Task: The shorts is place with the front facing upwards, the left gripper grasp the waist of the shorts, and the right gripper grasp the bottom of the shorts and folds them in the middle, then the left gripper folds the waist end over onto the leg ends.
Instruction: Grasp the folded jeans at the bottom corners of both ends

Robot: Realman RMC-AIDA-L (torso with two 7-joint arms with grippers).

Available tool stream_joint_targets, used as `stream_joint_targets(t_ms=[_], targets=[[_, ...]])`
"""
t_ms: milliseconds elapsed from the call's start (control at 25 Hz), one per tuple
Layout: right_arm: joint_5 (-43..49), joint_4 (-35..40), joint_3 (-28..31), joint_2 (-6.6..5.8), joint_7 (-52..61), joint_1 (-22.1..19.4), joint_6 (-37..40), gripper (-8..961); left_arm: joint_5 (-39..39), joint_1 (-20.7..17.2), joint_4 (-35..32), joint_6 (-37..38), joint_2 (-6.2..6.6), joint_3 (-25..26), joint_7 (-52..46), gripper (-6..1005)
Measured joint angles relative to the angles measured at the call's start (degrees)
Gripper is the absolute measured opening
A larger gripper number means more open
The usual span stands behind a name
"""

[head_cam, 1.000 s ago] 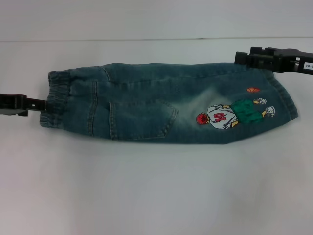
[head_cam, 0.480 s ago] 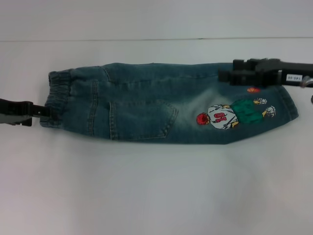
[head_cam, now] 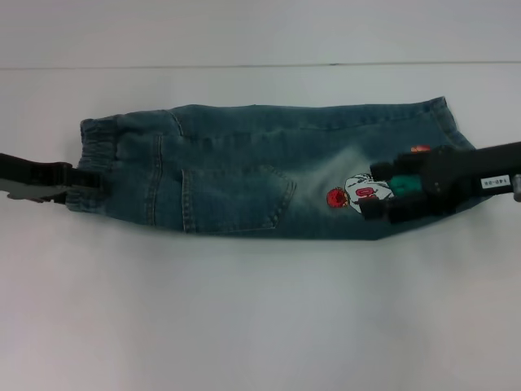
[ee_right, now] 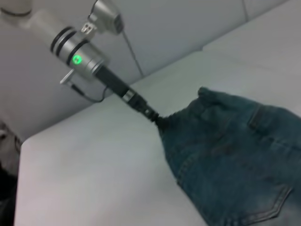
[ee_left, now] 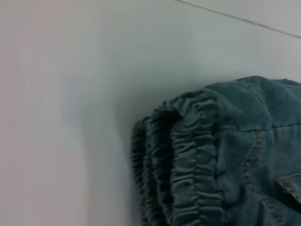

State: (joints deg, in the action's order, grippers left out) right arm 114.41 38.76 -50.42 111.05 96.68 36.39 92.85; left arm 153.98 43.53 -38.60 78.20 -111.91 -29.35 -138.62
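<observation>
On the white table (head_cam: 244, 309), faded blue-green shorts (head_cam: 244, 175) folded lengthwise, ruffled waist (head_cam: 96, 163) at open left gripper (head_cam: 81, 177) jaws; right jaws unclear.

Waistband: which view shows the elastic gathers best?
Left wrist view: the waist is close up, ruffles distinct. Head view shows it small at the shorts' left end, by the left gripper. Right wrist view shows it far off, gathers unclear.

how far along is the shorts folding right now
Done: shorts lie folded lengthwise on the table. In hand: left gripper is at the waist; right gripper is over the patch. Left: folding waist over onto the leg ends.
</observation>
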Motion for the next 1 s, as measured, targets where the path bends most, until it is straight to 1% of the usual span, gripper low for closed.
stream_joint_targets(t_ms=[120,320,680,1000], targets=[[0.8,1.2,0.0,-0.05,0.7,-0.1,1.9,916,0.0,0.5,0.6,-0.7,0.04,0.0,0.0,886],[2.6,1.3,0.0,-0.48,1.1,0.2,4.2,916,0.3,1.0,1.2,-1.5,0.24,0.0,-0.4,886],[3.1,1.3,0.1,-0.18,1.4,0.5,3.1,917,0.5,1.0,1.7,-2.0,0.40,-0.6,-0.7,885],[3.1,1.3,-0.1,0.02,1.4,0.6,1.7,916,0.7,0.8,1.9,-2.2,0.20,-0.8,-0.8,885]])
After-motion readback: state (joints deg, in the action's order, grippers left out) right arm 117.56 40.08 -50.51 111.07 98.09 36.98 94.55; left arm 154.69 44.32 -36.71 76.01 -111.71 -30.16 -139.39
